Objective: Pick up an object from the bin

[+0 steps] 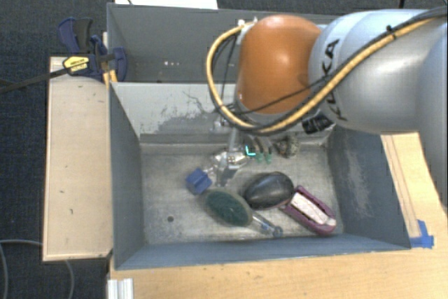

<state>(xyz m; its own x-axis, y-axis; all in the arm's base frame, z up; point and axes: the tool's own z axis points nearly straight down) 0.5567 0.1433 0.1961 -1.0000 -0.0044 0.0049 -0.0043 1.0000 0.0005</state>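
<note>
Dark carpet lies around the grey metal bin (pixel 129 171), whose scuffed floor carries a small cluster of loose things toward the front middle. The arm (pixel 392 73) reaches in from the right with its orange cover (pixel 276 63) over the wrist, and the gripper (pixel 231 161) hangs low at the back middle of the floor. It is too hidden to make out whether it is parted or closed, and nothing can be seen held in it. Nearest to it is a small blue piece (pixel 198 182), just to its front-left and apart from the rest. A black rounded lump (pixel 267 190) sits just to its front-right, touching a dark green oval (pixel 227 208) at the front. A purple and white block (pixel 310 210) lies beside the lump on the right. The blue piece looks light, hard and easy to span, though it may skid on bare metal. The black lump seems smooth and domed, so it would likely slip unless taken across its narrower width, low on the sides. The green oval looks flat and perhaps bristly or soft on top, best pinched at its long edges. The block offers straight, parallel sides, probably the surest hold.
</note>
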